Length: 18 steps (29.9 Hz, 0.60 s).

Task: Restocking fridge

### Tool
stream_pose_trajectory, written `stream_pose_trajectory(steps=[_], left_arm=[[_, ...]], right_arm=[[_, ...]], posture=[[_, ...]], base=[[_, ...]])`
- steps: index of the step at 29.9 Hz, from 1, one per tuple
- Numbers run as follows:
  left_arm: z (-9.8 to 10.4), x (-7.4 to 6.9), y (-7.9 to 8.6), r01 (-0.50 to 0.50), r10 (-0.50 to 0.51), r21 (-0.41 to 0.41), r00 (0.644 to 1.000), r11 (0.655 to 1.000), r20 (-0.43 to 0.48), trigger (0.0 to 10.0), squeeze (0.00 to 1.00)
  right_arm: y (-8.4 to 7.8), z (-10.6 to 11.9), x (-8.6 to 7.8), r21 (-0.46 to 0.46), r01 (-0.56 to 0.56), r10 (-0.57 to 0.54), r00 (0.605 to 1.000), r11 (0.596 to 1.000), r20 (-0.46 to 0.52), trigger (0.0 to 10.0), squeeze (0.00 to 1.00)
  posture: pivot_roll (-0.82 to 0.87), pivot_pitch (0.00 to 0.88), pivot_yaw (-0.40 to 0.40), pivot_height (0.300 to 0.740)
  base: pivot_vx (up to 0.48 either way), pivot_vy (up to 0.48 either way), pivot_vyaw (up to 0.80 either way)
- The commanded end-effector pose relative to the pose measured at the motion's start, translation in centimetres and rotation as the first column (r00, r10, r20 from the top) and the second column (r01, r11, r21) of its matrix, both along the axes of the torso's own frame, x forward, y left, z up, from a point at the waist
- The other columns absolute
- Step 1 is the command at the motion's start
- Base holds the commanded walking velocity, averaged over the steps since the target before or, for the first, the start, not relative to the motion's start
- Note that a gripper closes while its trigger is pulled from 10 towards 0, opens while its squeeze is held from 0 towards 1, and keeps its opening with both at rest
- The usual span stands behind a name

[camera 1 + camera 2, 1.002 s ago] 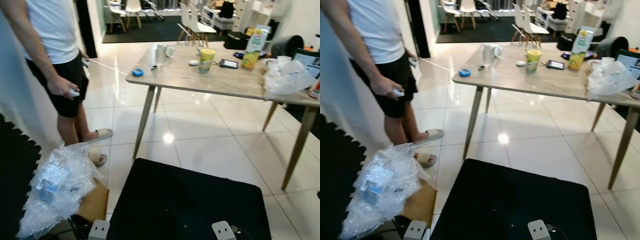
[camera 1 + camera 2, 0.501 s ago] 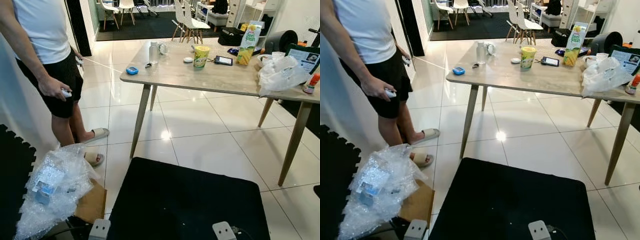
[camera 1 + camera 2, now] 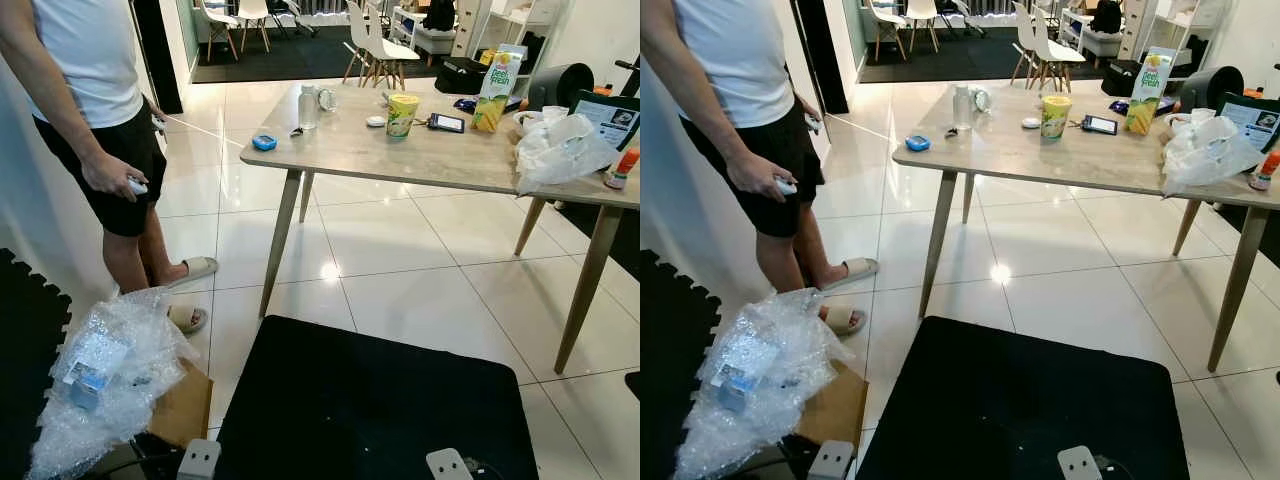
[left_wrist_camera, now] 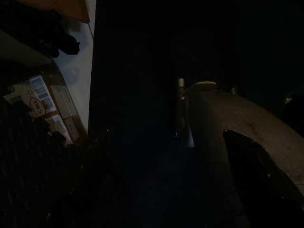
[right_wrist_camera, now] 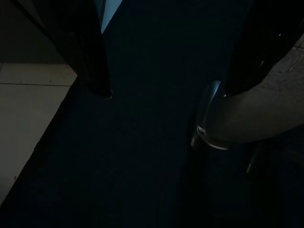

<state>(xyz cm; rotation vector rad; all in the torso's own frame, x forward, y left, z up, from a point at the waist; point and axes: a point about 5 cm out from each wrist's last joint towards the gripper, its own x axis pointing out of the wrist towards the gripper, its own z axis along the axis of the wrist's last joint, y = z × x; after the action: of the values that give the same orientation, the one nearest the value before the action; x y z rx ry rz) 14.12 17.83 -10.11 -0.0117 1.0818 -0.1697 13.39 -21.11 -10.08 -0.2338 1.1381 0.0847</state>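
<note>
Table (image 3: pixel 440 160), one juice carton (image 3: pixel 492 77), one cup (image 3: pixel 402 114)

Both arms hang idle; the right gripper's (image 5: pixel 166 90) two long black fingers (image 5: pixel 78 52) stand parted, jaws empty.

Before us lies a mat (image 3: pixel 380 400) on the floor (image 3: pixel 400 260), and beyond it, to the right, stands the table (image 3: pixel 440 160). On the table we see a juice carton (image 3: pixel 492 76) at the far side, a cup (image 3: pixel 402 114) to its left with a phone (image 3: pixel 446 122) between them, a jar (image 3: pixel 308 105) further left, and a plastic bag (image 3: pixel 560 150) near the right end. To our left stands a person (image 3: pixel 95 120), apart from the table. Nearer us on the left, bubble wrap (image 3: pixel 105 375) lies on a cardboard box (image 3: pixel 185 410). Chairs (image 3: pixel 370 35) stand behind the table.
</note>
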Motion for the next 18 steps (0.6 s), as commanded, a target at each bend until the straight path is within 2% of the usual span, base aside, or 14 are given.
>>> stream_pose_trajectory(steps=[1,18], left_arm=[[-0.08,-0.22,0.01,-0.001,0.001,-0.003,1.000,1.000,-0.009,10.0,0.00],[0.07,0.19,-0.04,0.010,-0.010,-0.006,1.000,1.000,-0.001,10.0,0.00]], right_arm=[[-0.01,0.05,0.15,0.002,0.002,-0.002,1.000,1.000,0.002,10.0,0.00],[0.14,-0.07,-0.10,0.008,0.012,-0.012,1.000,1.000,-0.004,10.0,0.00]], posture=[[0.04,0.000,-0.001,0.740],[0.03,0.000,0.008,0.740]], base=[[0.240,0.000,0.00],[0.246,0.000,0.00]])
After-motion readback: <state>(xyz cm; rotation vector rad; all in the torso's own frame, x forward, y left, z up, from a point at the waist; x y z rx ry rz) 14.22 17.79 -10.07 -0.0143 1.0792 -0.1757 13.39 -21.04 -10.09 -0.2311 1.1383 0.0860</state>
